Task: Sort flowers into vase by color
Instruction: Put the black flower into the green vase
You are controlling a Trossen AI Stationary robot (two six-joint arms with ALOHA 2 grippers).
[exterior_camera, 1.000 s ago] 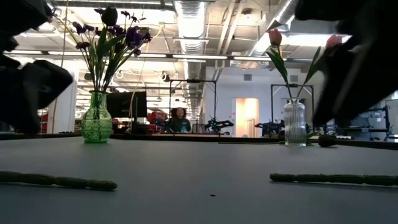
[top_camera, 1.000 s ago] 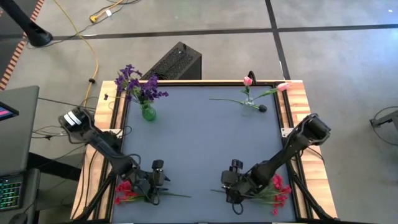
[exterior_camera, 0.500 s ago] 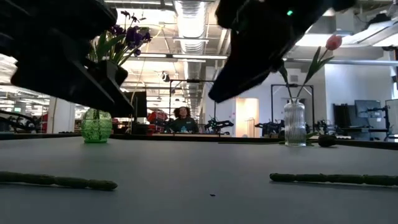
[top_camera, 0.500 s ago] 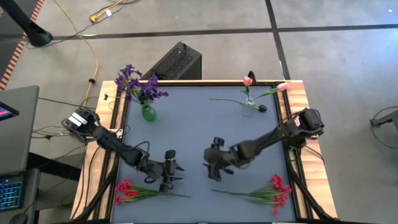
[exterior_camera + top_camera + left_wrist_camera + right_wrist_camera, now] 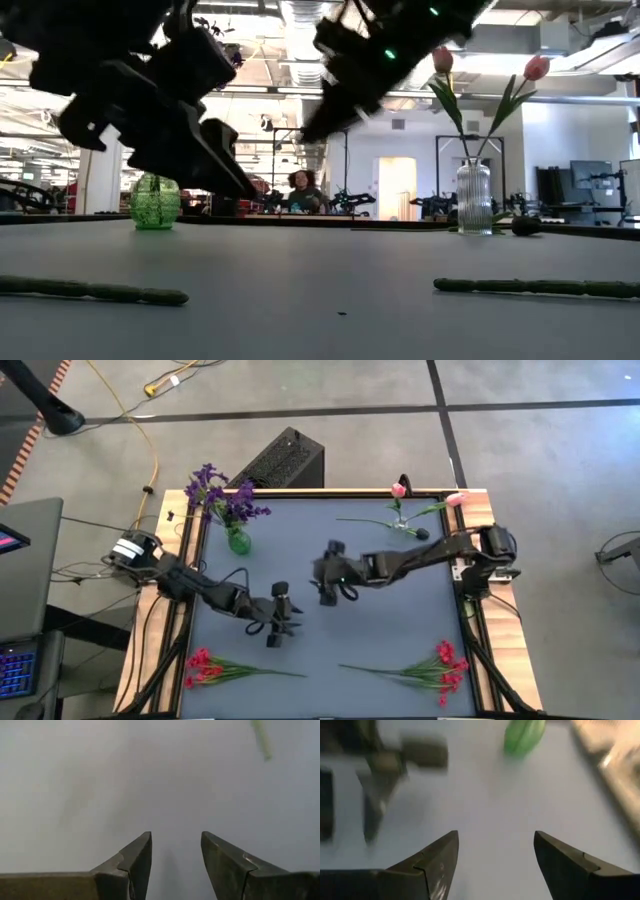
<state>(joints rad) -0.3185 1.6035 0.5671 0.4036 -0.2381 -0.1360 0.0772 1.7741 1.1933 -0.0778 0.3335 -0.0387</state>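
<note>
Two dark arms reach over the grey bench, seen from overhead. The left pincer hangs near the middle, its fingers apart on nothing; the right pincer, just toward one o'clock of it, also stands wide and empty. Purple flowers sit in a green vase at eleven o'clock; pink tulips lean from a clear vase at one o'clock, beside a loose green stem whose bloom cannot be made out. Red sprays lie flat at seven o'clock and five o'clock. From bench height the arms blot out most of the purple blooms, and only the stem ends of the red sprays show. The right wrist view shows the green vase only as a smear.
</note>
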